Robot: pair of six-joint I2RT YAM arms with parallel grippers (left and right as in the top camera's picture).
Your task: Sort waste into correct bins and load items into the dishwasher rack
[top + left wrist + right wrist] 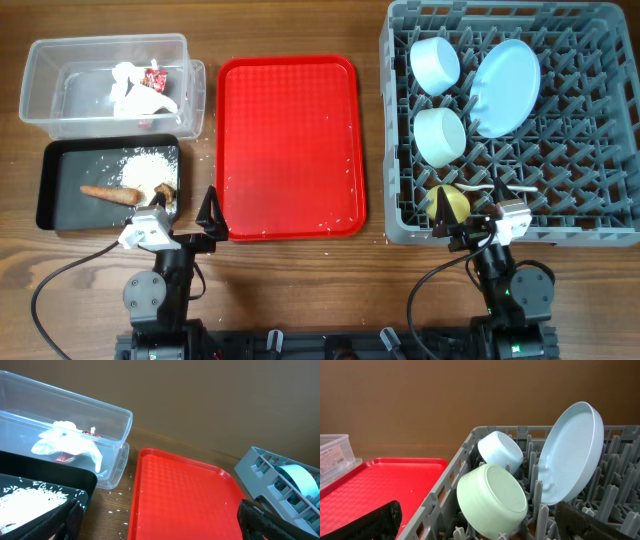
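Note:
The clear tub (40,80) holds crumpled tissue (130,88) and a red wrapper (155,76). The black tray (60,160) holds rice (150,165), a brown stick (108,193) and a brown lump (163,190). The grey rack (500,10) holds a blue bowl (434,63), blue plate (505,87), green bowl (440,136), yellow cup (448,203) and white spoon (500,187). My left gripper (185,215) (160,527) is open and empty between the black tray and the red tray. My right gripper (470,215) (480,525) is open and empty at the rack's near edge.
The flat red serving tray (290,140) lies in the middle with a few rice grains on it. Loose grains lie on the wood (117,510) beside its left rim. Both arm bases stand at the near table edge.

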